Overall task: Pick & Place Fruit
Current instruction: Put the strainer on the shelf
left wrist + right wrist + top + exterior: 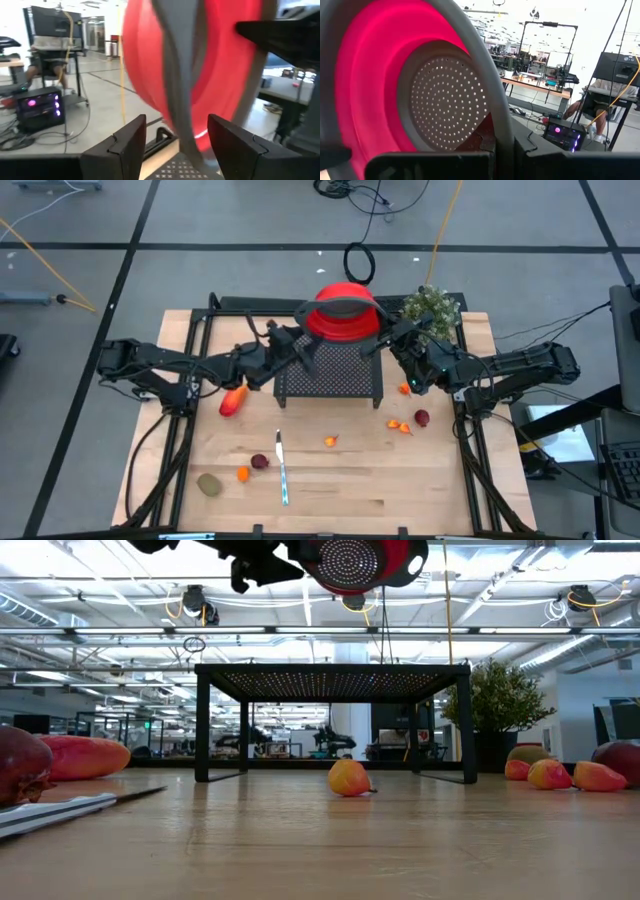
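Grey floor [200, 220] crossed by dark lines; loose cables [375, 195]; potted plant [500, 700]; ceiling strip lights [100, 600]; desks beyond.

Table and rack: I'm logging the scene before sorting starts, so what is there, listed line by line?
bowl: one, red with grey rim, held up over the rack's back edge
rack: one, black mesh, table centre
plant: one, green, back right
knife: one, silver, front centre
fruit: about ten pieces, red-orange oval on the left, kiwi front left, small orange and dark red ones scattered
left tool: around the bowl's rim
right tool: shut on the bowl's rim
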You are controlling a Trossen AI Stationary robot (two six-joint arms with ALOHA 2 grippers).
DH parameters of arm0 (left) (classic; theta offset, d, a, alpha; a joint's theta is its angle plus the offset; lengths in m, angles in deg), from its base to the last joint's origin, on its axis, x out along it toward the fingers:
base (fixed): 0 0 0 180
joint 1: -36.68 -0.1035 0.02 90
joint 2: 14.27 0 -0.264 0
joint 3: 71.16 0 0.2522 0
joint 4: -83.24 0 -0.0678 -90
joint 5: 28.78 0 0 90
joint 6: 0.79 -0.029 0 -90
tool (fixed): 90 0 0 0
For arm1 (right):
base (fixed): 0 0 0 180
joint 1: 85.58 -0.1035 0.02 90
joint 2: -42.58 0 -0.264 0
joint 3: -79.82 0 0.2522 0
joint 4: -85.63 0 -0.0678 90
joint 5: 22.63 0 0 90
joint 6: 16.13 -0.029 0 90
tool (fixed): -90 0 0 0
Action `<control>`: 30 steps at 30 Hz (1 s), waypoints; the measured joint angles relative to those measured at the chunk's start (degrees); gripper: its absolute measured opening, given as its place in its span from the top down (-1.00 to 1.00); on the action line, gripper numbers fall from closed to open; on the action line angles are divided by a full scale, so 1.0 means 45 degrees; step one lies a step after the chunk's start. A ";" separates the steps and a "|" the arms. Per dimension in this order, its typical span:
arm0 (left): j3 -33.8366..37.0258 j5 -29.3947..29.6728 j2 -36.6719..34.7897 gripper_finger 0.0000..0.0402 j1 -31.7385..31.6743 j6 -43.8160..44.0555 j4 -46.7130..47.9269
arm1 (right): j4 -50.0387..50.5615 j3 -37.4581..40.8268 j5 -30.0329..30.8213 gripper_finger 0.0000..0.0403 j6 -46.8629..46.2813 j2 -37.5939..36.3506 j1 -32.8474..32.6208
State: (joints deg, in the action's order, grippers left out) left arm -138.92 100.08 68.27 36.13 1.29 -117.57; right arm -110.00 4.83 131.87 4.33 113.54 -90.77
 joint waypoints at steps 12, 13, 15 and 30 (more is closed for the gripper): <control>-0.0015 0.0157 -0.0046 0.93 -0.0017 0.0536 -0.0136 | 0.0156 0.0000 -0.0762 0.97 -0.0012 0.0005 -0.0005; -0.0015 0.0180 -0.0049 0.92 -0.0024 0.0628 -0.0114 | 0.0146 0.0000 -0.0952 0.97 -0.0008 0.0001 0.0000; -0.0015 0.0196 -0.0036 0.91 -0.0039 0.0672 -0.0032 | 0.0187 0.0000 -0.1131 0.96 0.0046 -0.0010 0.0010; 0.0000 0.0368 -0.0010 0.97 -0.0039 0.0915 0.0060 | 0.1043 0.0000 -0.1409 0.44 -0.0095 0.0000 -0.0005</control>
State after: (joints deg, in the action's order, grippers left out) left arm -138.92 101.73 68.23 35.95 5.41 -117.30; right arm -105.30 4.83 125.53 3.91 113.54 -90.79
